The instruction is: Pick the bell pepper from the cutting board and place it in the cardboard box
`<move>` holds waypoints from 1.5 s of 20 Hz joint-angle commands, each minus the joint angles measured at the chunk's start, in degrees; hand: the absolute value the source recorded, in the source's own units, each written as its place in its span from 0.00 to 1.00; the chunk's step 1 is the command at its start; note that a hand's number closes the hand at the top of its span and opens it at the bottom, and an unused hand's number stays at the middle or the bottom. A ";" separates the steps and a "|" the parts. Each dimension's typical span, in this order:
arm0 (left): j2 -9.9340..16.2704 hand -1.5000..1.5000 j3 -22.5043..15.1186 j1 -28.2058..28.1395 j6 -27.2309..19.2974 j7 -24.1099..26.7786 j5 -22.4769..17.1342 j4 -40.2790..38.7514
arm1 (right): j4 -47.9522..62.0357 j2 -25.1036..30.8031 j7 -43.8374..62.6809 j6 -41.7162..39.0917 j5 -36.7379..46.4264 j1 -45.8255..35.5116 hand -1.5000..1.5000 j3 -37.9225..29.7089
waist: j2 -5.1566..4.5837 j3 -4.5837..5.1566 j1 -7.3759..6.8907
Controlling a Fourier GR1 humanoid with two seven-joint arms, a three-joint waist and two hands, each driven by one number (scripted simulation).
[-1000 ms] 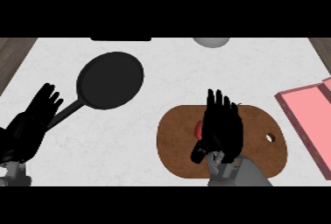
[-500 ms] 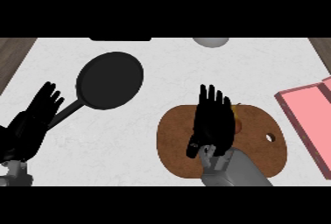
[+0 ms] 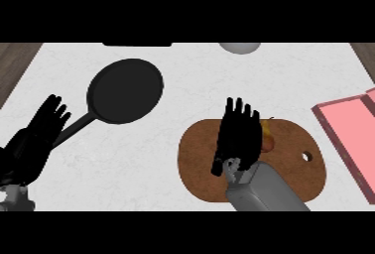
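On the white counter (image 3: pixel 190 74), right of centre and near: round brown cutting board (image 3: pixel 293 173) with a small hole by its right edge. Over the board's left-centre part: right hand (image 3: pixel 238 141), palm down, fingers straight and pointed far, slightly spread, curled round nothing; grey forearm (image 3: pixel 264 191) in from the near edge across the board. Just right of that hand, on the board: only a sliver of a pear-like item (image 3: pixel 267 141) visible, reddish-orange with a yellowish bit at the far end, its rest and the bell pepper hidden under the hand; contact between hand and pepper impossible to tell. At the right edge: pink-lined cardboard box (image 3: pixel 351 129), cut off by the frame, apart from the board. Left of centre, farther back: black frying pan (image 3: pixel 126 90), handle slanted toward near left. At the near left: left hand (image 3: pixel 33 144), open, fingers up and spread, at rest beside the pan handle's end, over it or touching not clear. At the far edge: grey rounded object (image 3: pixel 239 47), partly cut off, and a dark flat shape (image 3: pixel 137 43) left of it.
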State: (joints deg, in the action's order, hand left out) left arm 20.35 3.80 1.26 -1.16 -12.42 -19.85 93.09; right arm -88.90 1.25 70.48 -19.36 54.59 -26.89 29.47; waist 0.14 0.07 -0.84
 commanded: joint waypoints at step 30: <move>-1.83 0.50 0.09 0.41 -0.70 -3.63 2.09 3.23 | 10.60 -1.19 11.69 -1.94 -1.66 -3.12 0.00 -4.90 | 0.03 -0.06 0.30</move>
State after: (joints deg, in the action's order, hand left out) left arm 19.11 4.74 1.81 -0.60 -13.73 -18.30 93.50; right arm -78.58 1.16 69.28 -16.86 53.58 -25.86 26.76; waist 0.07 0.02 -0.48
